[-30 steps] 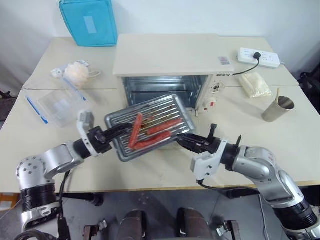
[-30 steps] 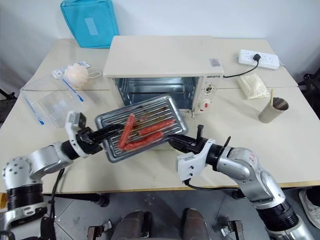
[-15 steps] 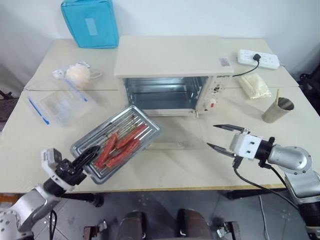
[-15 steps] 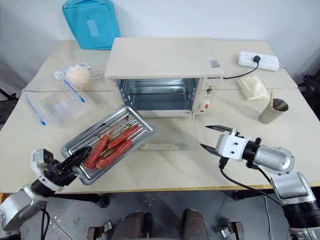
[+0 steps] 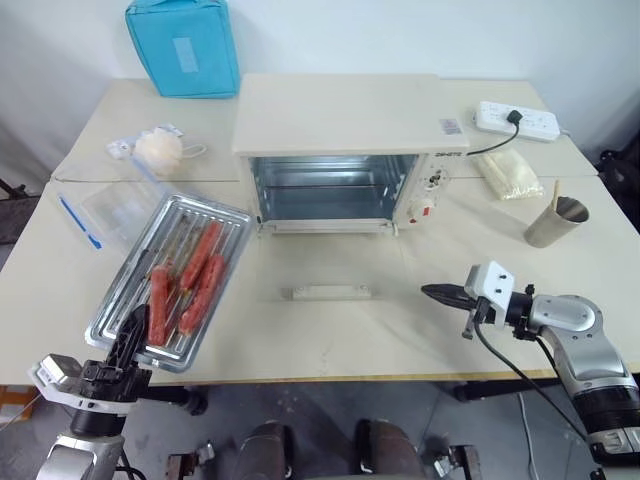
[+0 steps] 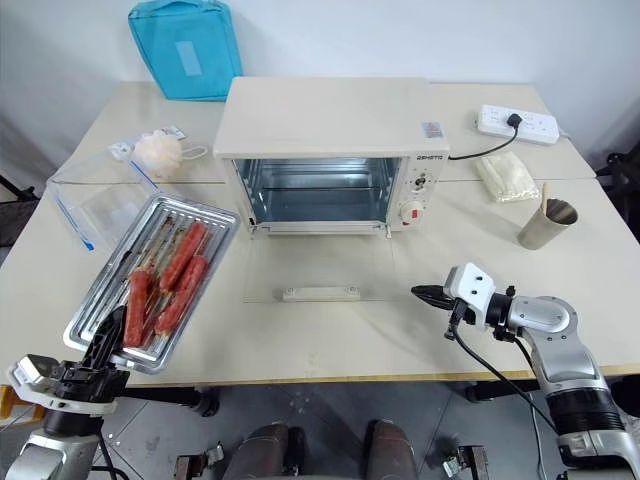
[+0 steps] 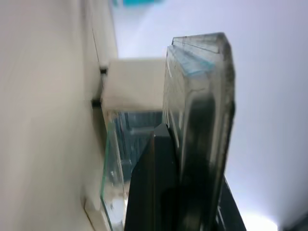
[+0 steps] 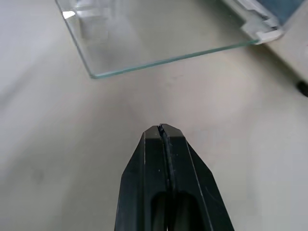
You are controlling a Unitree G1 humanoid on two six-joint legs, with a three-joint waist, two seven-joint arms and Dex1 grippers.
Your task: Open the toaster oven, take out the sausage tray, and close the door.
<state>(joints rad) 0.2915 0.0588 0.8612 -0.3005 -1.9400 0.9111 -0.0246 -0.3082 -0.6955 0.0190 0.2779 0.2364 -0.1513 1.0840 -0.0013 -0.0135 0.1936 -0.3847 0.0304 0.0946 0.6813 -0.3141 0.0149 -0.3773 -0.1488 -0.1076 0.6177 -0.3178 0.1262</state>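
The left arm is drawn in low at the robot's left side, its wrist near the table's front edge, and the left gripper (image 5: 128, 335) points forward with its fingers seemingly clamped shut. The right arm reaches out on the other side, wrist bent inward, the right gripper (image 5: 434, 292) aimed leftward, fingers pressed together.

Not much you can actually read here. The toaster oven (image 6: 330, 150) has a small dark brand word on its front panel, right above the knobs, but the letters are too tiny to make out. There's also a little sticker (image 6: 431, 128) on its top, toward the 3 o'clock corner, with print I can't read either. Nothing else on the bench carries any legible text or numbers.
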